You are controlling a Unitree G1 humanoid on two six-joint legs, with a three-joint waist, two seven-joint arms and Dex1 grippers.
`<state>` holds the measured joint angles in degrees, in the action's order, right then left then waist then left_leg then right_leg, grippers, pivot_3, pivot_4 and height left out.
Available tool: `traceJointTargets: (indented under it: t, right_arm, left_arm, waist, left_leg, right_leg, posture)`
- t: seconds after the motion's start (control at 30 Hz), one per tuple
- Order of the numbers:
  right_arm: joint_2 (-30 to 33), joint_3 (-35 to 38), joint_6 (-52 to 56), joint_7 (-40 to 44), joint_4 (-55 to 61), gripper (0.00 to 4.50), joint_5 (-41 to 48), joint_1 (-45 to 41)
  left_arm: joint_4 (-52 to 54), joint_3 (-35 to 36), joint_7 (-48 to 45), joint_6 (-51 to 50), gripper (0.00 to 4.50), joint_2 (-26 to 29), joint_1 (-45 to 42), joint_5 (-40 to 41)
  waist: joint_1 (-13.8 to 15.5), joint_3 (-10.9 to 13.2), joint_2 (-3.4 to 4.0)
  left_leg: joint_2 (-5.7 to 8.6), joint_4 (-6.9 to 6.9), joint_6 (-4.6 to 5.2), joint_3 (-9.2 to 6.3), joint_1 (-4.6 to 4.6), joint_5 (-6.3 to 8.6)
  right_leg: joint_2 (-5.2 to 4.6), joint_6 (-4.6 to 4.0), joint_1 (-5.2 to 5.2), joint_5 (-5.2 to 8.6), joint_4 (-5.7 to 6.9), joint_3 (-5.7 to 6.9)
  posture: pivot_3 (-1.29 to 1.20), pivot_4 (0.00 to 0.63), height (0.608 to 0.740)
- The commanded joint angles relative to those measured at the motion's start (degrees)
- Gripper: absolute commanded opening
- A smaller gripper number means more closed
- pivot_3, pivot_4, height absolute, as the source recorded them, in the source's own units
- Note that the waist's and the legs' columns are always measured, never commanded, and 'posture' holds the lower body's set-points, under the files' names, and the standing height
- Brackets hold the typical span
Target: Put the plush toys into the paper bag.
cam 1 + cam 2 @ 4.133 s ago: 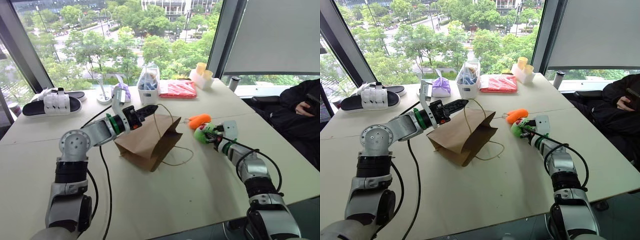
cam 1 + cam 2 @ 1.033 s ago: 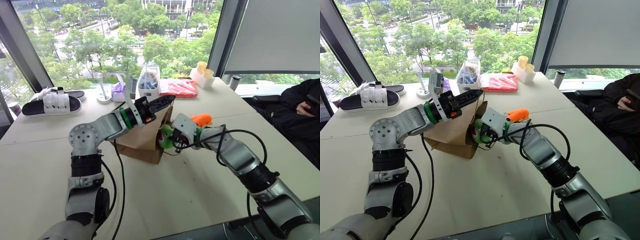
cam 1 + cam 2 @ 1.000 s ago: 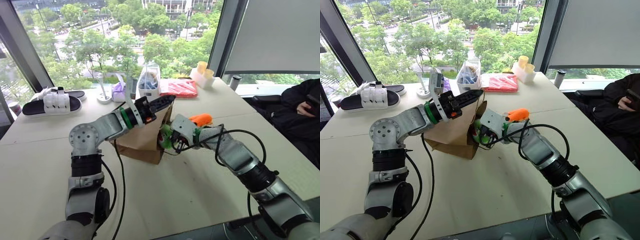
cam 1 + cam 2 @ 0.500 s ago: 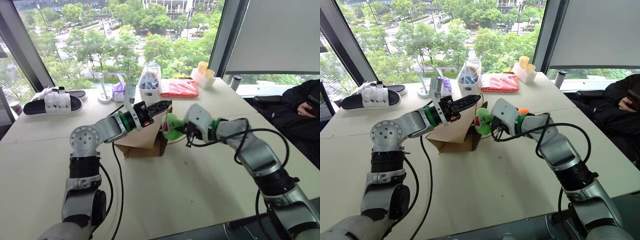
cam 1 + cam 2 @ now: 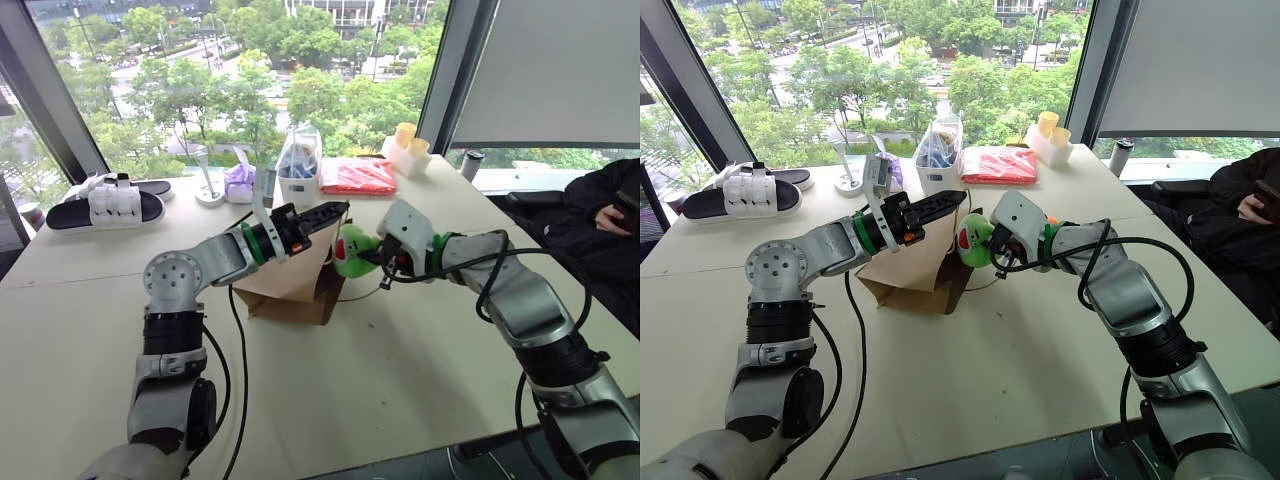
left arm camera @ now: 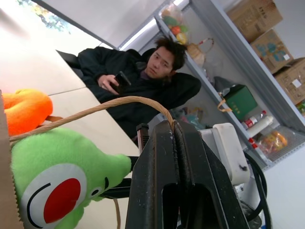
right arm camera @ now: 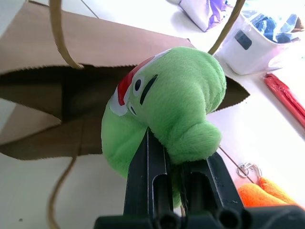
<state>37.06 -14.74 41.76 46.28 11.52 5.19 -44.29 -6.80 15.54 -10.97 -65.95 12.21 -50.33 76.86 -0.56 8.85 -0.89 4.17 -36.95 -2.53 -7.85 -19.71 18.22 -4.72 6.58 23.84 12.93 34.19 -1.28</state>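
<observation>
Green plush toy pinched in right claw, just beside paper bag mouth lifted by left claw shut on handle; handle slip risks mouth collapsing, toy missing.

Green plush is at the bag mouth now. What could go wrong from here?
1. The right pincer holds the green plush toy by its lower edge only; it might slip before clearing the rim.
2. The paper bag hangs by one thin handle in the shut left pincer; its mouth looks narrow, so the toy may catch the rim.
3. The orange plush toy lies near the right arm and may get knocked.
</observation>
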Motion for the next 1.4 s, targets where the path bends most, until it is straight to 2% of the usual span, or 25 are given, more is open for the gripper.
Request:
traceJointTargets:
  t: [0.03,0.4,0.67,0.77,0.93,1.0,1.2,1.3,1.4]
  right_arm:
    - [-1.74,-3.25,-2.47,0.98,-1.73,0.02,-1.80,-2.66]
    - [-10.92,-8.31,-6.92,-0.28,-8.95,0.02,-5.15,-5.24]
    - [-18.08,-2.00,-6.63,-3.80,-13.10,0.02,-1.05,-3.39]
    - [-18.85,-1.04,-9.11,-9.13,-17.63,0.99,-3.96,-4.07]
    - [-20.96,1.72,-10.18,-15.99,-23.23,3.43,-5.74,-5.93]
    - [-21.25,1.95,-10.09,-16.07,-23.65,4.41,-5.62,-5.83]
    - [-20.27,3.94,-7.26,-13.93,-19.22,4.46,-2.96,-4.71]
    - [-17.95,4.82,-5.27,-11.70,-14.72,4.46,-1.67,-3.69]
    - [-13.14,6.84,-2.83,-5.89,-4.53,4.46,2.89,-0.54]
  left_arm:
    - [1.10,0.57,-0.12,-0.32,0.00,-0.66,-1.90,2.32]
    - [1.04,1.01,2.31,-0.07,0.00,-1.34,-1.88,5.20]
    - [-1.48,2.99,5.47,1.01,0.00,-1.39,-2.23,7.24]
    - [-2.95,4.17,6.79,1.29,0.00,-1.18,-2.17,8.22]
    - [-3.55,4.46,8.21,0.57,0.00,-1.22,-2.01,9.46]
    - [-4.33,5.08,9.56,1.20,0.00,-1.51,-2.18,10.32]
    - [-9.13,9.31,17.72,6.37,0.00,-3.63,-5.89,16.15]
    - [-9.51,9.60,19.40,8.11,0.00,-3.76,-7.10,15.84]
    - [-8.93,9.07,20.97,9.86,0.00,-4.37,-8.19,14.79]
  waist:
    - [-0.14,0.00,0.00]
    - [-0.13,0.00,0.00]
    - [-0.07,-0.01,-0.01]
    - [-0.03,-0.01,-0.01]
    - [-0.25,-0.01,-0.01]
    - [-0.45,-0.02,-0.01]
    - [-0.28,-0.02,-0.01]
    - [-0.13,-0.03,-0.02]
    - [0.11,-0.04,-0.03]
  left_leg:
    - [0.00,0.00,0.00,0.01,0.00,0.00]
    - [-0.01,0.00,-0.01,0.01,-0.01,0.00]
    - [-0.01,-0.02,-0.01,0.00,-0.07,-0.01]
    - [0.01,-0.05,-0.01,-0.01,-0.09,-0.01]
    - [0.01,-0.02,-0.02,0.02,-0.13,-0.02]
    - [0.00,-0.03,-0.04,0.04,-0.27,-0.02]
    - [-0.01,-0.10,-0.07,0.02,-0.48,-0.05]
    - [0.00,-0.13,-0.07,0.01,-0.54,-0.05]
    - [0.03,-0.12,-0.07,-0.03,-0.55,-0.05]
  right_leg:
    - [0.01,0.00,0.01,0.00,0.00,0.00]
    - [0.01,0.00,0.08,0.00,0.06,0.00]
    - [0.01,-0.03,0.15,-0.02,0.09,0.00]
    - [-0.01,-0.04,0.16,-0.04,0.11,0.00]
    - [0.01,-0.05,0.26,-0.05,0.15,-0.01]
    - [0.01,-0.08,0.48,-0.08,0.20,-0.01]
    - [0.02,-0.06,0.62,-0.18,0.16,0.01]
    - [0.02,-0.02,0.62,-0.22,0.12,0.01]
    - [0.01,0.00,0.61,-0.24,0.11,0.02]
  posture:
    - [0.00,0.150,0.740]
    - [0.00,0.150,0.740]
    - [0.00,0.150,0.740]
    - [0.00,0.150,0.740]
    - [0.00,0.150,0.740]
    - [0.00,0.150,0.740]
    - [0.00,0.150,0.740]
    - [0.00,0.150,0.740]
    - [0.00,0.150,0.740]
